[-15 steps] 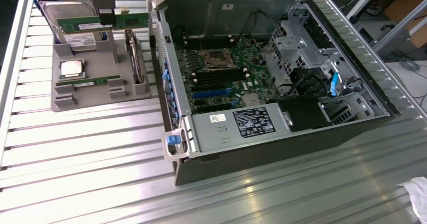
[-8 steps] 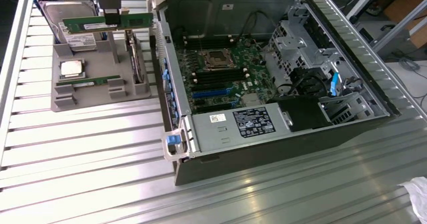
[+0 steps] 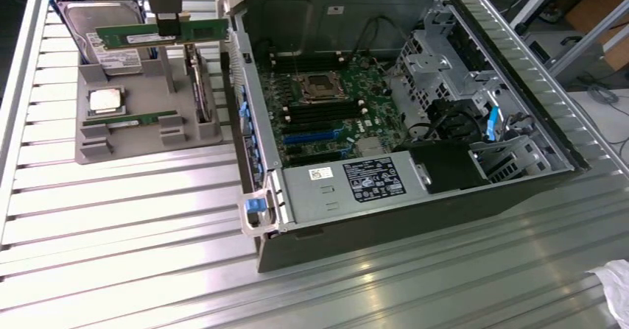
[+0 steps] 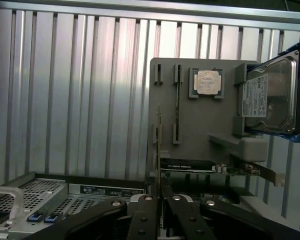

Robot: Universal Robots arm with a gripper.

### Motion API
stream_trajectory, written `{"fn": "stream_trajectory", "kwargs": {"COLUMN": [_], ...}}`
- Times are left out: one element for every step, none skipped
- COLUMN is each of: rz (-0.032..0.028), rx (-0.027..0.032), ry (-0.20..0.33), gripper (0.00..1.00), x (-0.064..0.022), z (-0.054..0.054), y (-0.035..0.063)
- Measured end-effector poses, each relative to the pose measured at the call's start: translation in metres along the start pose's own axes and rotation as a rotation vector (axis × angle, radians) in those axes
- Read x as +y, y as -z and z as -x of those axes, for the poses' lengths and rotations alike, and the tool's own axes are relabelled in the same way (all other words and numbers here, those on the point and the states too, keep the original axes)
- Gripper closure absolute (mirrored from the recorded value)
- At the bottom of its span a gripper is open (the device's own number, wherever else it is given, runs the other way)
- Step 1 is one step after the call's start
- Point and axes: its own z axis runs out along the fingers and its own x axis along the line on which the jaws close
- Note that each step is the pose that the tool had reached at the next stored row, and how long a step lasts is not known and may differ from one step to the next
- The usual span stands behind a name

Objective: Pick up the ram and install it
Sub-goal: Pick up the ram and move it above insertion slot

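Observation:
My gripper (image 3: 168, 29) is shut on the ram (image 3: 128, 36), a long green stick that it holds level in the air above the grey holder tray (image 3: 138, 86) at the exterior view's upper left. In the wrist view the ram (image 4: 158, 132) runs edge-on between the black fingers (image 4: 142, 212) of the gripper (image 4: 159, 195). A second green stick (image 3: 128, 119) lies in a slot of the tray (image 4: 210, 125). The open computer case (image 3: 550, 123) stands to the exterior view's right, its motherboard memory slots (image 3: 320, 113) bare.
On the tray sit a silver CPU (image 3: 105, 101) and a hard drive (image 3: 99, 20) in a blue bracket; a graphics card (image 3: 202, 86) stands on edge beside the case wall. The silver power supply (image 3: 344, 185) fills the case's near end. Ribbed aluminium table (image 3: 128, 218) all around.

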Motion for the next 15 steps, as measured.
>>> {"fn": "stream_trajectory", "kwargs": {"rz": [0.0000,0.0000,0.0000,0.0001,0.0001,0.0000,0.0001,0.0000,0.0000,0.0001,0.0000,0.0000,0.0000,0.0001,0.0001], "rx": [0.0000,0.0000,-0.0001,0.0000,0.0000,0.0000,0.0001,0.0000,0.0000,0.0000,0.0000,-0.0001,0.0000,0.0000,0.0000], "ry": [0.000,0.000,0.000,0.000,0.000,0.000,0.000,0.000,0.000,0.000,0.000,0.000,0.000,0.000,0.000], "gripper": [0.87,0.87,0.87,0.87,0.87,0.87,0.87,0.87,0.87,0.87,0.87,0.87,0.87,0.87,0.87], "x": [-0.0005,-0.0008,-0.0012,-0.0017,-0.0020,-0.0022,-0.0024,-0.0028,-0.0032,-0.0035,-0.0038,-0.0042,-0.0046,-0.0050,-0.0053], "z": [0.0000,-0.0001,-0.0001,-0.0001,-0.0001,-0.0002,-0.0002,-0.0002,-0.0002,-0.0003,-0.0003,-0.0003,-0.0003,-0.0004,-0.0004], "y": [0.0000,0.0000,0.0000,0.0001,0.0001,0.0001,0.0001,0.0001,0.0001,0.0002,0.0001,0.0001,0.0001,0.0002,0.0002]}}
